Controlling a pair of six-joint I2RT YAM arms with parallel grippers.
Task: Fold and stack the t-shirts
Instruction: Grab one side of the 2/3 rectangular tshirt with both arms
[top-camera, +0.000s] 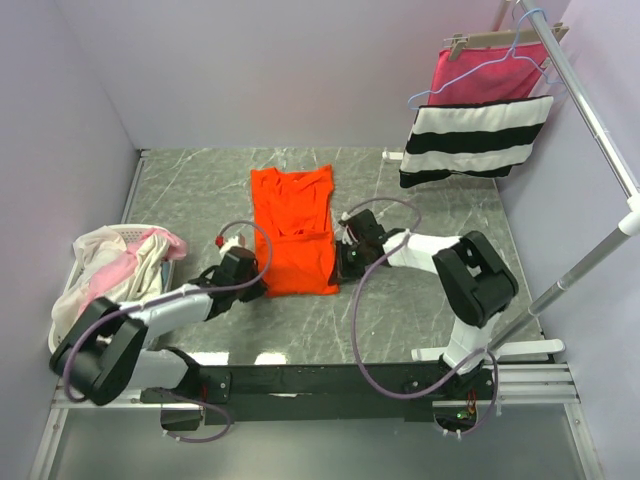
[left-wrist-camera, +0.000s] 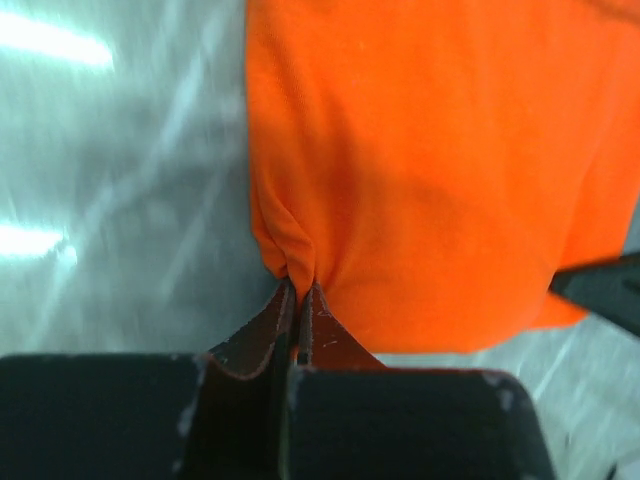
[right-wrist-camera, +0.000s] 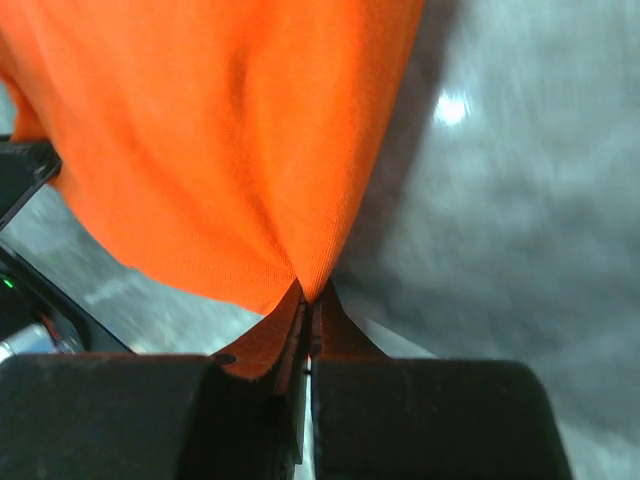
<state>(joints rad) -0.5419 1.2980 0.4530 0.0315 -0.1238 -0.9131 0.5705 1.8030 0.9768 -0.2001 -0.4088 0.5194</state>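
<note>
The orange-red t-shirt (top-camera: 293, 228) lies lengthwise in the middle of the table, folded narrow. My left gripper (top-camera: 256, 283) is shut on its near left edge; the left wrist view shows the orange cloth (left-wrist-camera: 430, 170) pinched between the shut jaws (left-wrist-camera: 299, 292). My right gripper (top-camera: 343, 262) is shut on the near right edge; the right wrist view shows the cloth (right-wrist-camera: 220, 140) pinched at the jaw tips (right-wrist-camera: 309, 293). Cream-white and pale pink t-shirts (top-camera: 118, 262) lie heaped in a white basket (top-camera: 68, 300) at the left.
A pink cloth and a cloth with broad black and white stripes (top-camera: 478, 128) hang from hangers on a metal rail (top-camera: 590, 110) at the back right. The rail's slanted post (top-camera: 585, 268) stands by the right arm. Grey marbled table (top-camera: 430, 225) around the shirt.
</note>
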